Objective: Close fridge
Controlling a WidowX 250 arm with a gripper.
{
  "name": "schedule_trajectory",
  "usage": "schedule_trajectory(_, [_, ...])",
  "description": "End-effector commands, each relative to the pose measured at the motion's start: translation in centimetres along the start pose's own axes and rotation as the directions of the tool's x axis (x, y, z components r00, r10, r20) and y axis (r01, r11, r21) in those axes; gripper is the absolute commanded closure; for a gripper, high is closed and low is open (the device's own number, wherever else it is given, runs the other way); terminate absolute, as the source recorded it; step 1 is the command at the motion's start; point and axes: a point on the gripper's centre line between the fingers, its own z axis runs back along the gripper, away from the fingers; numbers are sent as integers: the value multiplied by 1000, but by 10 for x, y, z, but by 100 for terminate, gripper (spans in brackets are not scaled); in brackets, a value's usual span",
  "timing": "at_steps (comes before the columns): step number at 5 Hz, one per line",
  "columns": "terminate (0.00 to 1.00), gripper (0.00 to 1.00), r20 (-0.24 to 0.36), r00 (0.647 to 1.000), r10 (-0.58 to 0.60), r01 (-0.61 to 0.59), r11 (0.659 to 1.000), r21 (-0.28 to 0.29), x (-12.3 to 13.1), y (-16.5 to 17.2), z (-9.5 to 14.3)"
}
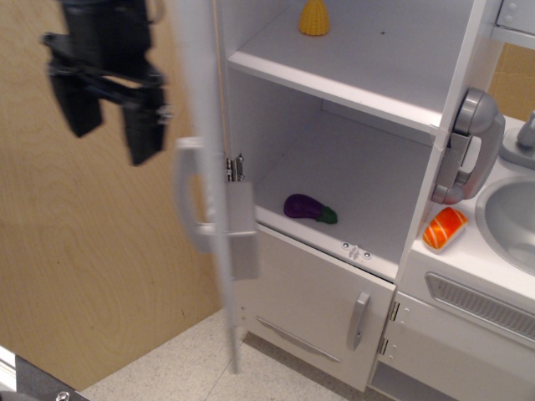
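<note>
The fridge is a tall white toy cabinet with white shelves, and it stands open. Its large door is seen nearly edge-on and blurred, sticking out toward me from the hinge. The long grey handle is on its left face and the grey box on its right face. My black gripper is at the upper left, just outside the door's handle side. Its fingers are apart with nothing between them. Whether it touches the door cannot be told.
A yellow corn sits on the upper shelf and a purple eggplant on the lower shelf. Below is a smaller white door with a short grey handle. A grey toy phone, an orange item and a sink are at the right. A wooden wall is at the left.
</note>
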Motion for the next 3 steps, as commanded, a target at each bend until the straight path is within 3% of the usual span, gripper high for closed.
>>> schedule_trajectory(1, [0, 0, 94, 991, 90, -86, 995, -48, 67, -33, 41])
schedule_trajectory(2, [0, 0, 157, 966, 206, -200, 978, -55, 107, -21, 46])
schedule_trajectory(3, [0, 0, 192, 934, 302, -309, 951, 8, 132, 0, 27])
